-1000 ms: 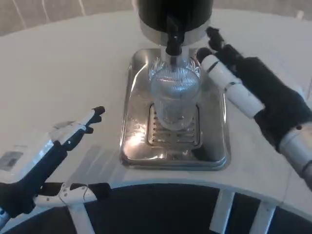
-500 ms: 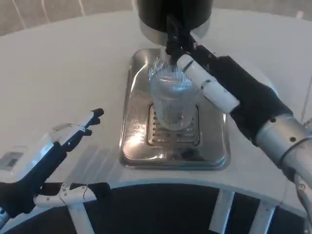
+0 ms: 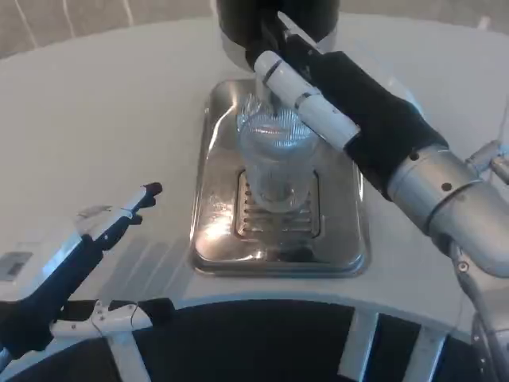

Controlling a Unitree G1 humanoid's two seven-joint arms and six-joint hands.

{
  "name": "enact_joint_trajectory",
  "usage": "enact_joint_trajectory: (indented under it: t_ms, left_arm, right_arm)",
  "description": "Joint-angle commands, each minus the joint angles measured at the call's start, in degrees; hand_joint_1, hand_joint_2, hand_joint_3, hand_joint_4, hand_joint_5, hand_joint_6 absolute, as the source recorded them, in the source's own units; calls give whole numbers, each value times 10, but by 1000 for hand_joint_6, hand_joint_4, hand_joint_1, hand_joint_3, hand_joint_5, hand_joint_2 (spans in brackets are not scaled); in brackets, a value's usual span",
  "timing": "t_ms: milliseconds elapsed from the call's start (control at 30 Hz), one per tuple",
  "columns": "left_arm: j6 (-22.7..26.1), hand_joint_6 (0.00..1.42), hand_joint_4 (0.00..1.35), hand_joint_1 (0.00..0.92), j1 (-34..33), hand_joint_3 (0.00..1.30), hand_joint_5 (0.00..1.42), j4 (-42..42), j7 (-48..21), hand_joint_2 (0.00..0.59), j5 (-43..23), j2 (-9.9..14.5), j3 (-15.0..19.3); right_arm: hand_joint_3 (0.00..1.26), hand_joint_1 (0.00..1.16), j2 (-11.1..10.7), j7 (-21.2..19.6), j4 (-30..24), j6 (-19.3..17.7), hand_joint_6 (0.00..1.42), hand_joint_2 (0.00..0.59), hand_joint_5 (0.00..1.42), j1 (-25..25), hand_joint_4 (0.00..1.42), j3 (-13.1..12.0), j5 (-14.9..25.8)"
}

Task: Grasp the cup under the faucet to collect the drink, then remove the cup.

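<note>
My right hand [image 3: 350, 111] has moved further left and up since a moment ago, and now reaches over the cup [image 3: 274, 159] to the faucet [image 3: 266, 36]; I cannot tell if it grips anything. The cup stands on the metal tray [image 3: 215, 231], just below this hand. My left hand [image 3: 75, 255] waits open, well apart.

Right hand [image 3: 334, 95] hides faucet; dispenser [image 3: 274, 20] top cut off.
</note>
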Motion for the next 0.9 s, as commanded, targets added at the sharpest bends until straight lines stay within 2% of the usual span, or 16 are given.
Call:
enact_joint_trajectory:
  t_ms: [33, 200, 433, 600, 700, 900]
  left_arm:
    - [5, 131, 78, 64, 5, 66, 209, 6, 1, 73, -2, -2, 4]
    - [7, 130, 78, 64, 2, 66, 208, 8, 0, 73, -1, -4, 2]
    - [11, 129, 78, 64, -6, 66, 208, 17, -2, 73, -1, -6, -1]
    - [13, 129, 78, 64, -10, 66, 208, 21, -3, 73, -2, -7, -2]
    - [17, 129, 78, 64, -10, 66, 208, 21, -5, 73, -4, -7, -2]
    - [20, 129, 78, 64, -4, 66, 208, 18, -6, 73, -7, -6, -1]
  right_arm:
    - [0, 0, 0, -4, 9, -10, 1, 435, 0, -20, 0, 16, 14]
    - [0, 0, -4, -3, 20, -14, 1, 435, 0, -34, 0, 24, 18]
    - [0, 0, -25, 7, 32, -20, 1, 435, 0, -52, 0, 46, 20]
    - [0, 0, -48, 20, 42, -27, 1, 435, 0, -66, 0, 72, 16]
    - [0, 0, -69, 35, 64, -53, 1, 435, 0, -80, 0, 96, 8]
    - [0, 0, -87, 50, 85, -87, 0, 436, 0, -97, 0, 134, -18]
